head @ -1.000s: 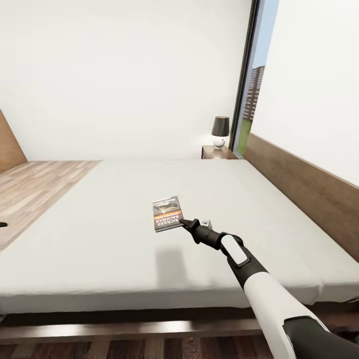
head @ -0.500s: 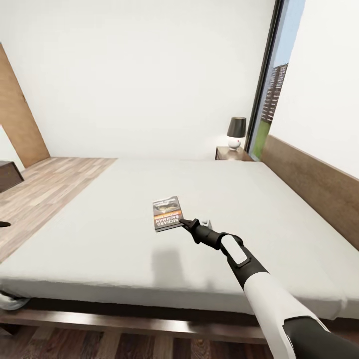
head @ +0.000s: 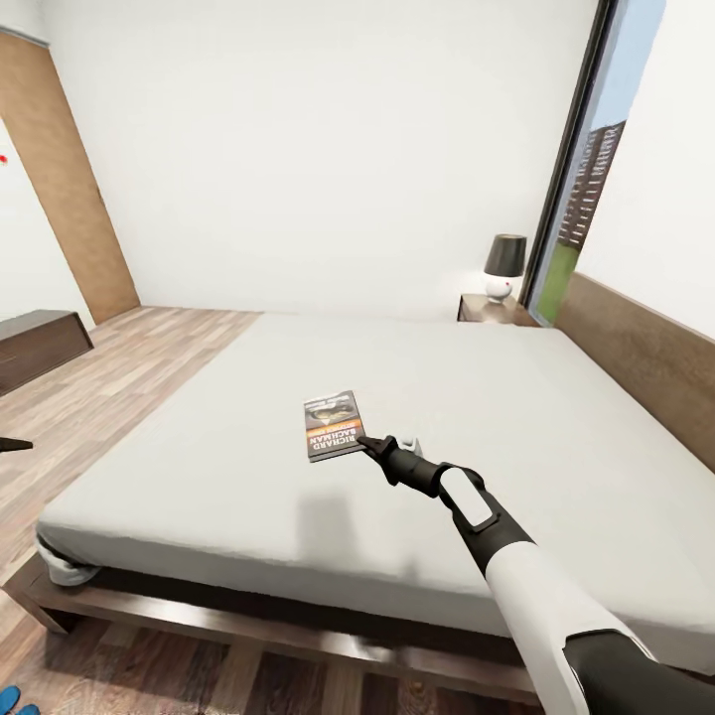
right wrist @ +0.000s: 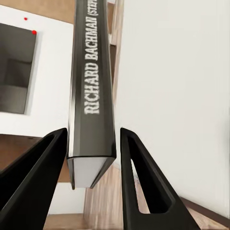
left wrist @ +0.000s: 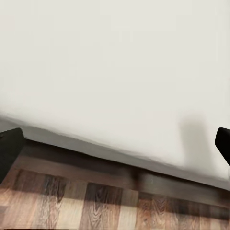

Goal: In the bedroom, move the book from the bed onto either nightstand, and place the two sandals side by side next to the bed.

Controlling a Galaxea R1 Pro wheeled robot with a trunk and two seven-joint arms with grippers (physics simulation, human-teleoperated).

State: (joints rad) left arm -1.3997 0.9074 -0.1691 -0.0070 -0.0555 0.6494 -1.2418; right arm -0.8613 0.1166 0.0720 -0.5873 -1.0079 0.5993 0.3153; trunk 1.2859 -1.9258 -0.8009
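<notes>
The book (head: 333, 425), dark grey with an orange band, hangs a little above the bed (head: 556, 417), casting a shadow on the pale mattress. My right gripper (head: 365, 444) is shut on its near corner. In the right wrist view the book's spine (right wrist: 93, 86) runs between the two black fingers (right wrist: 33, 187). A nightstand (head: 497, 310) with a lamp stands at the bed's far corner by the window. Two blue sandals peek in on the floor at the near left. My left gripper (left wrist: 115, 148) is open over the mattress edge and floor.
A low dark cabinet (head: 40, 343) stands against the left wall beside a wooden door (head: 84, 199). Wood-plank floor (head: 129, 367) runs along the bed's left side. The brown headboard (head: 645, 367) lines the right wall.
The whole view has shifted, so the camera has moved; the door, the dark cabinet and two blue sandals have come into sight. The book stays in my right gripper.
</notes>
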